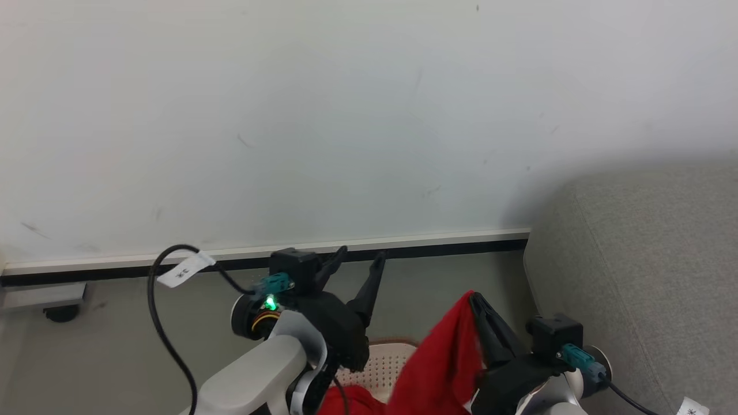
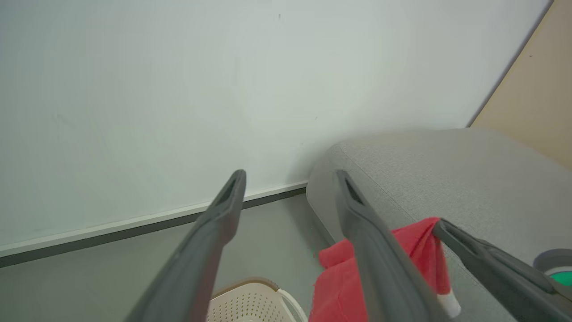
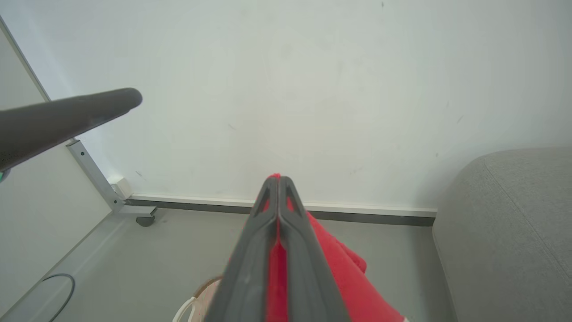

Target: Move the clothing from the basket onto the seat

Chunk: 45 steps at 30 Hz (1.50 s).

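Fingers of the right gripper [image 1: 474, 298] are pressed together on a pinch of the clothing [image 1: 444, 357], and the red fabric hangs from their tips in a long drape. Beside it, the left gripper [image 1: 361, 255] stands with its fingers spread wide and nothing between them. Below both, the basket [image 1: 385, 362] sits on the floor [image 1: 115, 346]. The red drape falls across its right side, and more red shows at its near edge. To the right, the seat [image 1: 646, 259] rises near the basket, its rounded left end by the wall [image 1: 346, 115].
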### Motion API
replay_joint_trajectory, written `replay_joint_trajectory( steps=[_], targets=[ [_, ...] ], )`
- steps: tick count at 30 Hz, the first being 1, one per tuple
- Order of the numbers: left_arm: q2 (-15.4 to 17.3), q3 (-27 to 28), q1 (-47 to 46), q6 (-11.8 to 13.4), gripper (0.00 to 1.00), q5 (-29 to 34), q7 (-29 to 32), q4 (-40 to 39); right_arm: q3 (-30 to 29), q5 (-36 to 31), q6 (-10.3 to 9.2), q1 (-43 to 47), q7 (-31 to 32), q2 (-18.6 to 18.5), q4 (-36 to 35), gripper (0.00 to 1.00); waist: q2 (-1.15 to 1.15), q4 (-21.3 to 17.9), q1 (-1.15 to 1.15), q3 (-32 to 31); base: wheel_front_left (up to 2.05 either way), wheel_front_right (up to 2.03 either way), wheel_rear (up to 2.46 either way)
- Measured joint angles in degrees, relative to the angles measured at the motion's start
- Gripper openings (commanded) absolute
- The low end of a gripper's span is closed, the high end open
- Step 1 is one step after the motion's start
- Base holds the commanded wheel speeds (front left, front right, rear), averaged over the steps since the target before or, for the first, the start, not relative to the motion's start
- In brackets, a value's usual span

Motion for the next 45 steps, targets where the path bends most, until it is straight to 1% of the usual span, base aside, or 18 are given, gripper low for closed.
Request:
replay_joint_trajectory(
  steps=[4, 6, 8, 10, 14, 15, 17, 21, 24, 27, 28, 29, 32, 34, 35, 37, 40, 45],
  targets=[
    [2.88, 1.92, 3.8, 0.1, 1.0, 1.85, -2.03, -1.74, -0.47, -0.49, 0.0, 0.66, 0.22, -0.01, -0.89, 0.0, 0.0, -0.62, 0.0, 0.17, 0.0, 0.0, 0.0],
    [4.47, 3.92, 6.45, 0.63, 1.0, 3.76, -2.33, -3.67, -0.67, -0.64, 0.0, 0.76, 0.59, 0.0, -1.24, 0.0, 0.0, -0.83, 0.0, 0.32, 0.0, 0.0, 0.0],
    [6.09, 8.67, 9.65, 1.65, 1.0, 7.48, -2.37, -7.83, -1.03, -0.81, 0.0, 1.12, 0.65, 0.01, -1.59, 0.0, 0.0, -1.01, 0.0, 0.53, 0.0, 0.0, 0.0],
    [7.42, 12.81, 13.8, 2.1, 1.0, 11.71, -2.41, -12.22, -1.63, -1.01, 0.0, 1.74, 0.73, 0.01, -2.03, 0.0, 0.0, -1.18, 0.0, 0.76, 0.0, 0.0, 0.0],
    [8.87, 20.11, 23.64, 2.02, 1.0, 19.75, -2.41, -19.73, -2.74, -1.33, 0.0, 2.21, 0.87, 0.0, -3.12, 0.0, 0.0, -1.39, 0.0, 1.08, 0.0, 0.0, 0.0],
    [8.86, 22.28, 25.69, 1.68, 1.0, 21.27, -2.42, -21.52, -2.86, -1.49, 0.0, 2.43, 1.02, 0.0, -3.32, 0.0, 0.0, -1.52, 0.0, 1.13, 0.0, 0.0, 0.0],
    [8.77, 25.58, 29.43, 0.83, 1.0, 24.7, -2.42, -24.42, -2.87, -1.54, 0.0, 2.84, 1.16, 0.0, -3.67, 0.0, 0.0, -1.89, 0.0, 1.3, 0.0, 0.0, 0.0],
    [7.8, 32.92, 37.35, -1.15, 1.0, 28.94, -2.49, -28.1, -2.49, -1.56, 0.0, 2.85, 1.44, 0.01, -4.61, 0.0, 0.0, -3.07, -0.01, 1.55, 0.0, 0.0, 0.0],
    [7.01, 37.11, 41.98, -3.56, 1.0, 31.42, -2.5, -29.31, -2.1, -1.57, 0.0, 2.84, 1.78, 0.0, -5.06, 0.0, 0.0, -4.14, -0.01, 1.75, 0.0, 0.0, 0.0],
    [6.34, 40.19, 45.2, -6.3, 1.0, 33.55, -2.49, -29.66, -1.44, -1.88, 0.0, 2.71, 2.22, 0.02, -5.16, 0.0, 0.0, -5.31, -0.01, 2.01, 0.0, 0.0, 0.0],
    [6.02, 40.91, 45.96, -7.3, 1.0, 34.33, -2.49, -29.75, -1.26, -2.11, 0.0, 2.59, 2.35, 0.01, -5.14, 0.0, 0.0, -5.73, -0.01, 2.1, 0.0, 0.0, 0.0],
    [6.02, 40.91, 45.96, -7.3, 1.0, 34.33, -2.49, -29.75, -1.26, -2.11, 0.0, 2.59, 2.35, 0.01, -5.14, 0.0, 0.0, -5.73, -0.01, 2.1, 0.0, 0.0, 0.0],
    [4.94, 42.8, 47.64, -9.92, 1.0, 36.17, -2.49, -29.73, -0.56, -2.65, 0.0, 1.51, 2.75, 0.0, -5.05, 0.0, 0.0, -6.97, -0.01, 2.47, 0.0, 0.0, 0.0],
    [4.11, 43.95, 48.08, -11.17, 1.0, 37.2, -2.49, -29.53, 0.19, -2.93, 0.0, 0.47, 3.19, -0.15, -4.9, 0.0, 0.0, -7.81, -0.01, 2.77, 0.0, 0.0, 0.0],
    [3.23, 44.97, 48.37, -12.29, 1.0, 38.61, -2.49, -29.51, 0.91, -3.33, 0.0, -0.83, 3.26, -0.44, -4.99, 0.0, 0.0, -8.7, -0.01, 3.14, 0.0, 0.0, 0.0],
    [2.46, 45.8, 48.48, -13.56, 1.0, 39.44, -2.49, -29.44, 1.44, -3.57, 0.0, -2.36, 3.36, -0.88, -5.15, 0.0, 0.0, -9.62, -0.01, 3.56, 0.0, 0.0, 0.0],
    [1.44, 46.53, 48.32, -15.07, 1.0, 40.7, -2.49, -29.25, 2.54, -3.53, 0.0, -4.51, 3.42, -1.46, -5.12, 0.0, 0.0, -11.07, 0.0, 4.38, 0.0, 0.0, 0.0],
    [0.46, 47.1, 46.53, -16.63, 1.0, 43.06, -2.49, -28.95, 5.26, -2.77, 0.0, -9.56, 3.16, -2.43, -4.97, 0.0, 0.0, -13.64, 0.0, 6.39, 0.0, 0.0, 0.0]
  ],
)
